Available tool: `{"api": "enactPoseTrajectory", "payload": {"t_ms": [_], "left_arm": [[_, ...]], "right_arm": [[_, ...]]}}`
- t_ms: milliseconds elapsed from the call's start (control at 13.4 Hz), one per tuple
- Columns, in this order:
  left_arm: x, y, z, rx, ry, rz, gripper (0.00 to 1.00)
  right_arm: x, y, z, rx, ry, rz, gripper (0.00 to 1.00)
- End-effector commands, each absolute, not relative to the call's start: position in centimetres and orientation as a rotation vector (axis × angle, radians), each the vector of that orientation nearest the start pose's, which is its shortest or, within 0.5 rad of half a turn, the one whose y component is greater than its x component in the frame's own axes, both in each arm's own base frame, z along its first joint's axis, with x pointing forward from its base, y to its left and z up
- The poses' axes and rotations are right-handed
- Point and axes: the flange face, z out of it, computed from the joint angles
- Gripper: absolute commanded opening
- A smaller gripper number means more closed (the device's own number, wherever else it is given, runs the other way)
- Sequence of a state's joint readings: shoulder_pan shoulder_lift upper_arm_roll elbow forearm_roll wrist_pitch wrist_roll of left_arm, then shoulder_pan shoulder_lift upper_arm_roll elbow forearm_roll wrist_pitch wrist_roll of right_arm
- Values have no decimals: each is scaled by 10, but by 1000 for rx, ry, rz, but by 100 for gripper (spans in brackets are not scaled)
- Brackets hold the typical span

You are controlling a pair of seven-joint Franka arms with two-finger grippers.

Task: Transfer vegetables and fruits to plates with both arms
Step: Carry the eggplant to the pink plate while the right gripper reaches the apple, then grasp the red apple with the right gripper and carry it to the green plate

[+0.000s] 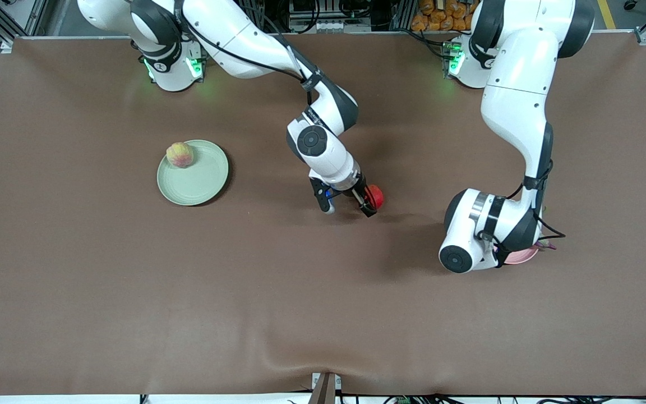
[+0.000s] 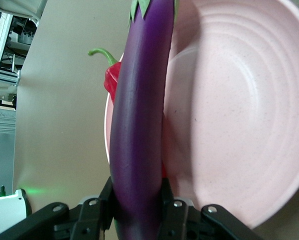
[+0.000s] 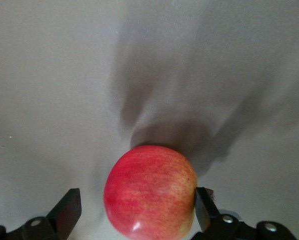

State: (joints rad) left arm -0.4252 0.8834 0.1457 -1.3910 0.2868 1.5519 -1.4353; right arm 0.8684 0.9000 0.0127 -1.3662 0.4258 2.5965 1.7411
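1. Brown cloth covers the counter [image 1: 132,292]; the green plate [image 1: 199,179] lies toward the right arm's end with the peach [image 1: 180,155] on its rim-side, apparently already delivered.
2. Mid-counter, the right gripper [image 3: 134,212] has its jaws wide around the red fruit [image 3: 150,191], one finger touching it, probably lining up a grasp.
3. The left gripper [image 2: 134,210] has its jaws clamped on the eggplant [image 2: 139,120] over the pink plate [image 2: 229,115], beside the chili pepper [image 2: 112,77] at the plate's edge, likely positioned for release.
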Motion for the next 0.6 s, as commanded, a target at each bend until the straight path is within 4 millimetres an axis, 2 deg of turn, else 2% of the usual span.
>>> {"api": "enactPoseTrajectory", "payload": {"t_ms": [0, 75, 149, 224, 299, 448, 523], "left_arm": [[622, -170, 151, -2026, -1151, 177, 0], [622, -171, 151, -2027, -1152, 177, 13], [623, -171, 153, -2030, -1152, 173, 78], [622, -173, 154, -2030, -1143, 163, 100], [621, -181, 157, -2047, -1123, 163, 100], [621, -184, 164, -2050, -1124, 158, 100], [618, -195, 168, -2060, -1111, 152, 100]], "right_arm": [[492, 593, 197, -2259, 1546, 235, 100], [490, 594, 191, -2267, 1541, 229, 92], [489, 595, 191, -2291, 1518, 208, 60], [488, 596, 193, -2311, 1498, 187, 25], [491, 594, 196, -2317, 1492, 181, 3], [508, 582, 223, -2314, 1497, 189, 0], [520, 567, 234, -2357, 1514, 217, 0]]}}
